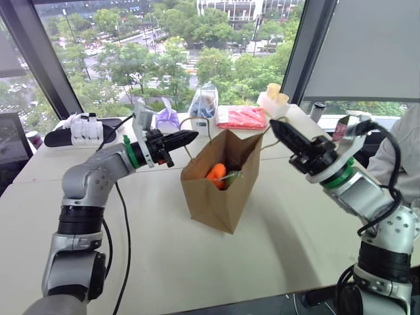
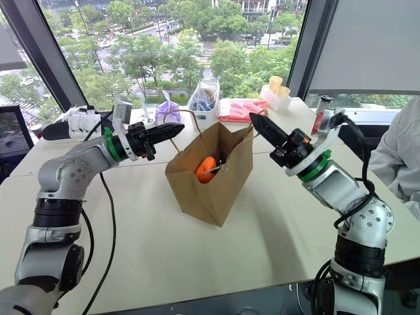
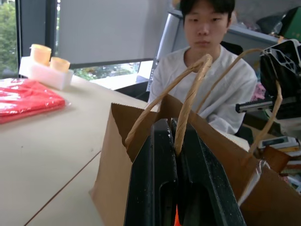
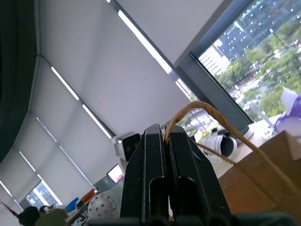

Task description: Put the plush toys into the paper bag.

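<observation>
The brown paper bag (image 1: pixel 216 203) stands open in the middle of the table. Inside it I see the orange plush toy (image 1: pixel 216 174) with the light green plush toy (image 1: pixel 232 176) just beside it. My left gripper (image 1: pixel 190 136) is at the bag's left rim, shut on a twisted-paper handle (image 3: pixel 188 101). My right gripper (image 1: pixel 274 125) is above the bag's right rim, shut on the other handle (image 4: pixel 207 110), which arcs from between its fingertips down to the bag.
Behind the bag lie a red packet (image 1: pixel 241 117), a purple pouch (image 1: pixel 167 119), a clear plastic bag (image 1: pixel 203 102) and a white tray with yellow cups (image 1: pixel 275 98). A white object (image 1: pixel 85 128) sits at the back left. A person (image 1: pixel 400 157) sits at the table's right edge.
</observation>
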Controlling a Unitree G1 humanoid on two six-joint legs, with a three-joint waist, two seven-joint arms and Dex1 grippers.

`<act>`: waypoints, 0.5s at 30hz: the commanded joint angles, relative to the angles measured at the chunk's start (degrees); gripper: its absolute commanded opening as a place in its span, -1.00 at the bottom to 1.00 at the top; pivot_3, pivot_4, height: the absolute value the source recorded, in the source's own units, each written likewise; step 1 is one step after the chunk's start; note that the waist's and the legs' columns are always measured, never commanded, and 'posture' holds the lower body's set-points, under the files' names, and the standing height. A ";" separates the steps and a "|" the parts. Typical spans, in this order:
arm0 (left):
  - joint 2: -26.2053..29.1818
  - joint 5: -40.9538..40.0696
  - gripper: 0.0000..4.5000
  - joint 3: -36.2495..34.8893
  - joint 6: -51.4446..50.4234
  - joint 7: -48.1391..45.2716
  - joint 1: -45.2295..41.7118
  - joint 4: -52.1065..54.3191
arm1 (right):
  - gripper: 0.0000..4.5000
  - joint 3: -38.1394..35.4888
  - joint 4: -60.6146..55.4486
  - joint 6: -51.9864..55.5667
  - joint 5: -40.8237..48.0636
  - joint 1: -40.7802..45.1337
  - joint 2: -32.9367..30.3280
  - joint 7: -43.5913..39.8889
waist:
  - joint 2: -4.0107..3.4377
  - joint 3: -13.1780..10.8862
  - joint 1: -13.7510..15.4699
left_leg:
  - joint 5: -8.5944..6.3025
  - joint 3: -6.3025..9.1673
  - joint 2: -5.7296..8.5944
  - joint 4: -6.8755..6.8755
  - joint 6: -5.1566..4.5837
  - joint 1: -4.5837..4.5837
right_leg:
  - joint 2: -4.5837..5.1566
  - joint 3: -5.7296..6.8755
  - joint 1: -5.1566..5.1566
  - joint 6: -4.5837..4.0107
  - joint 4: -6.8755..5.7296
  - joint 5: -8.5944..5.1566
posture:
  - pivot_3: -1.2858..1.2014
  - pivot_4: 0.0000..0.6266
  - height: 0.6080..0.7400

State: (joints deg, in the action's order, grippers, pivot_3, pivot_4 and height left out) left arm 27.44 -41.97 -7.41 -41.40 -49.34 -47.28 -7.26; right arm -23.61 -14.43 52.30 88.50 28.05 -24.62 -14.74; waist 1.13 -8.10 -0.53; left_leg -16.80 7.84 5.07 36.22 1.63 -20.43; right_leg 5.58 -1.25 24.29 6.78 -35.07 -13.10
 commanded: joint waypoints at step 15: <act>-1.56 2.65 0.96 -1.14 1.96 -1.23 -0.64 -1.48 | 1.00 4.24 -5.53 -4.73 -4.44 -7.28 -0.54 0.67 | 0.00 0.00 -0.15 | -0.01 -0.02 0.00 -0.01 -0.02 0.01 | -0.01 -0.01 0.03 0.00 -0.02 0.00 | 0.03 -0.52 1.00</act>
State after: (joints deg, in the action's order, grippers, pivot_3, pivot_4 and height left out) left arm 25.52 -39.20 -7.42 -40.49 -50.62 -47.26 -10.01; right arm -19.35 -16.91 48.37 84.52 20.61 -24.08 -13.13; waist 1.13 -8.10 -0.67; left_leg -16.80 7.82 5.08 36.21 1.62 -20.41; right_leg 5.57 -1.26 24.32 6.78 -35.09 -13.10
